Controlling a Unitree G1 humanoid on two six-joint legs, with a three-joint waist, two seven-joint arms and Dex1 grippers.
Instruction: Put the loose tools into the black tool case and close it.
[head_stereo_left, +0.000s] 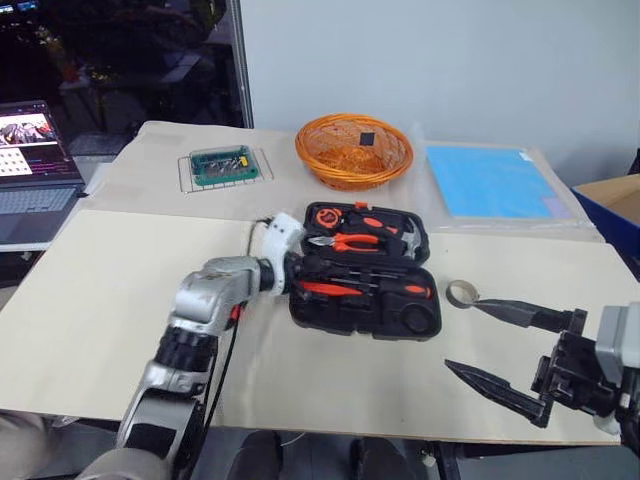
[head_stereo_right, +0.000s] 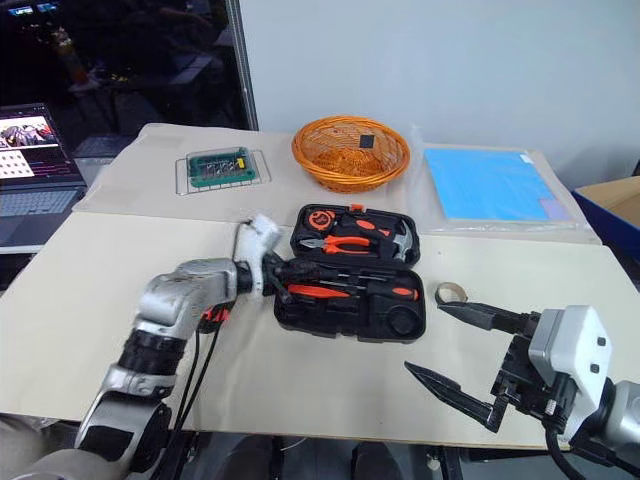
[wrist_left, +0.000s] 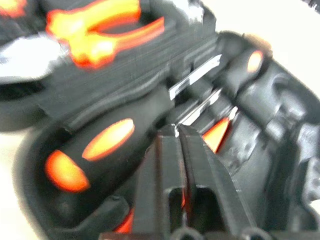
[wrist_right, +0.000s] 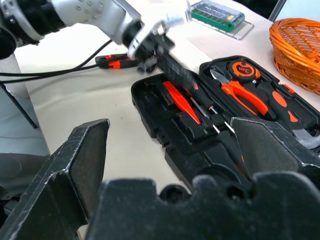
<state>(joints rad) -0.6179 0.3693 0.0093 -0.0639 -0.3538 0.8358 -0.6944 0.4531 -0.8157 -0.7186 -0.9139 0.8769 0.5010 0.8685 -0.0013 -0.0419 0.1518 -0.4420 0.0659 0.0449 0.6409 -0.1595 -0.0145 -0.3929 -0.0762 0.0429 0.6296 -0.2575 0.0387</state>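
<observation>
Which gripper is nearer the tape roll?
Right. The right gripper hangs open just in front of the tape roll; the left gripper is over the tool case, at its left end.

Tabletop (head_stereo_left: 100, 300) under beige sheets. Open black tool case (head_stereo_left: 365, 270) at centre. Beyond it, orange wicker basket (head_stereo_left: 353, 150). Wire rack with green board (head_stereo_left: 226, 166) beyond it, to its left. Blue mat (head_stereo_left: 490, 180) beyond-right. Grey tape roll (head_stereo_left: 461, 293) just right of the case.

left gripper (wrist_left: 176, 131) pinched; right gripper (head_stereo_left: 478, 340) agape
</observation>
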